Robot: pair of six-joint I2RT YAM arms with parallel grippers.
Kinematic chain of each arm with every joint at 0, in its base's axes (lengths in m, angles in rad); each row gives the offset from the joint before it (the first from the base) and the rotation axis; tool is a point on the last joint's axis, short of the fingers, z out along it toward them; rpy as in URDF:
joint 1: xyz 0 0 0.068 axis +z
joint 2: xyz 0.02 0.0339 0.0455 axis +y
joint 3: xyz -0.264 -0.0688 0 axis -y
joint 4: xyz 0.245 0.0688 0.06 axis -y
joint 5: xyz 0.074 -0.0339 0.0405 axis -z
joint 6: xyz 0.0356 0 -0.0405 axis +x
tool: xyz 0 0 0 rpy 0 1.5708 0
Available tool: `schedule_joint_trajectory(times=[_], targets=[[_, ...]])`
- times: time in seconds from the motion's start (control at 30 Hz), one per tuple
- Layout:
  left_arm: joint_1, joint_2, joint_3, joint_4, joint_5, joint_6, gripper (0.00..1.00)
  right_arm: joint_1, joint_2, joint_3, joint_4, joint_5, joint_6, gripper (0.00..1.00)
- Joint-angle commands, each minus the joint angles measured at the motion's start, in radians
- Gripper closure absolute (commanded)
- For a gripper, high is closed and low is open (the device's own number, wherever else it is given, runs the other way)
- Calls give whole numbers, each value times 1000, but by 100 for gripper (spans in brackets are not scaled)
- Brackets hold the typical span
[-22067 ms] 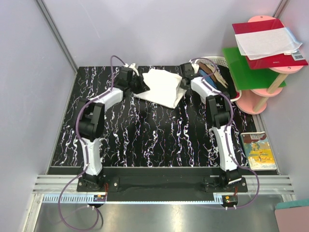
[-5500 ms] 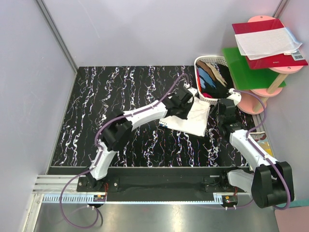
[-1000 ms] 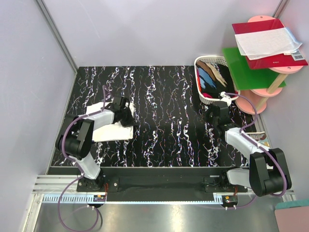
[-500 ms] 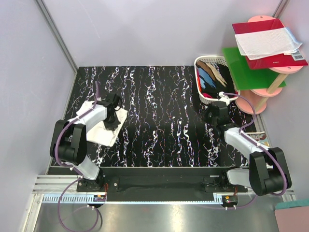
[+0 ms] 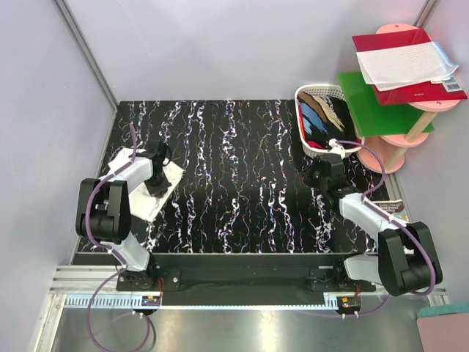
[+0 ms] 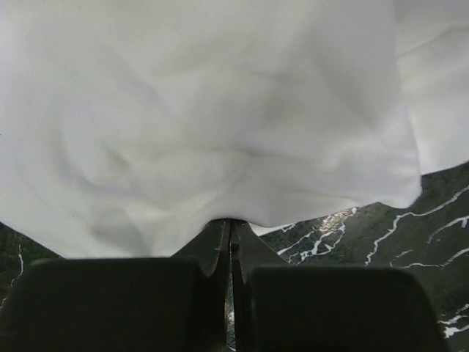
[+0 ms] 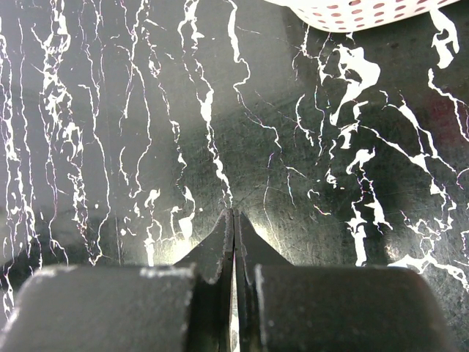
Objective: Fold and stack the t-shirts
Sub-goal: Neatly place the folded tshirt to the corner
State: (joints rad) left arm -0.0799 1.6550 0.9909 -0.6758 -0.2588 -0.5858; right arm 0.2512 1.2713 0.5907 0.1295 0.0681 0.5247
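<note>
- Top external view: the white t-shirt [image 5: 143, 204] lies folded at the left edge of the table [image 5: 242, 176]. Its long axis runs roughly near to far, slightly skewed.
- Left jaws [image 5: 157, 185] rest on the shirt's right half, closed together. The left wrist view shows their tips at the cloth's edge, with cloth spreading ahead. Whether a fold is caught between them cannot be told.
- Right jaws [image 5: 315, 174] are closed on nothing, over the table's right side.
- Remaining t-shirts [image 5: 322, 121], dark, blue and tan, sit bundled in the white basket [image 5: 300, 121] at the far right. It lies just beyond the right jaws.
- Judgement: the next garment falls to the right arm, clearly the nearer. The left arm is well apart, across the table.
- Obstruction: the basket wall stands between jaws and cloth, so entry likely comes from above. A green shelf [image 5: 374, 103] crowds the basket's right side.
</note>
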Motion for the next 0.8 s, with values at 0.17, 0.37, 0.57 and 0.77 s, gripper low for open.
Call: schedule_joint_trajectory(times=[0.17, 0.37, 0.57, 0.77], targets=[[-3, 17, 77, 128, 101, 60, 100, 17, -24, 18, 19, 9, -3, 100], [-15, 161, 176, 127, 89, 61, 100, 16, -53, 24, -2, 27, -17, 100], [-11, 262, 270, 88, 18, 37, 100, 17, -72, 23, -16, 30, -23, 100], [15, 334, 363, 52, -52, 29, 100, 16, -81, 18, -22, 22, -25, 100]])
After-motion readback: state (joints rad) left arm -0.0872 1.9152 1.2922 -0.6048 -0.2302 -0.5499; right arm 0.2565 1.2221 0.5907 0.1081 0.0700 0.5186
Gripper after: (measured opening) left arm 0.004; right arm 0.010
